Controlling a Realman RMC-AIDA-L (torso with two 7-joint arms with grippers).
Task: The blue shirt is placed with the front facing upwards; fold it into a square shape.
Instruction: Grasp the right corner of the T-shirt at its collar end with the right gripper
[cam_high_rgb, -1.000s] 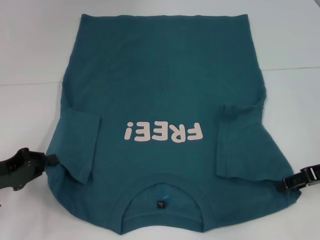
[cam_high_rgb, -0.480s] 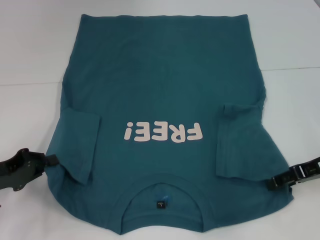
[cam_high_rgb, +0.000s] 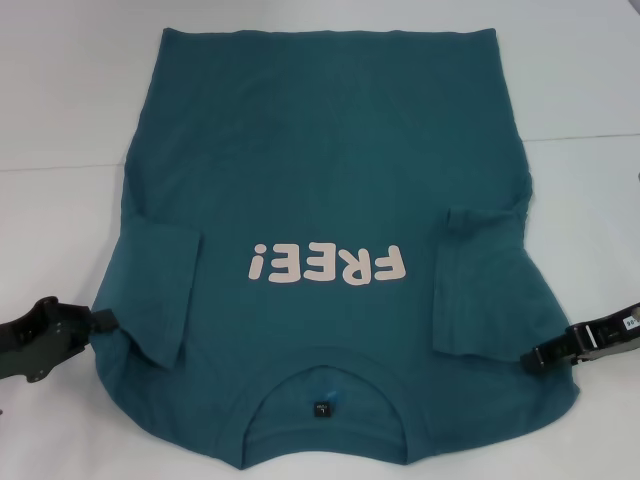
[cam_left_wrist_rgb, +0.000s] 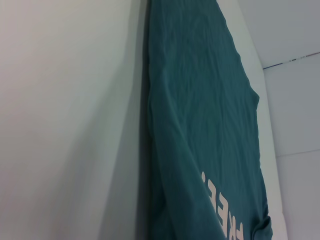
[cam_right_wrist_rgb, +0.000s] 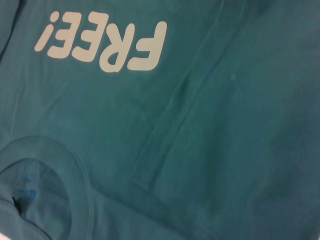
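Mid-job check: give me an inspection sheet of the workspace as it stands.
Surface: white table, seam line across it.
Job's things: blue shirt lies flat, front up, FREE! print showing, both sleeves folded inward, collar nearest the robot.
Clutter: nothing seen.
Grippers: left pincer at the shirt's left shoulder edge; right pincer at the right shoulder edge.
Cables: nothing seen.
Surroundings: nothing seen beyond the table.

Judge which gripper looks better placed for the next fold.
Probably right: the right gripper already reaches over the blue shirt beside its folded sleeve, while the left gripper sits at the opposite edge.
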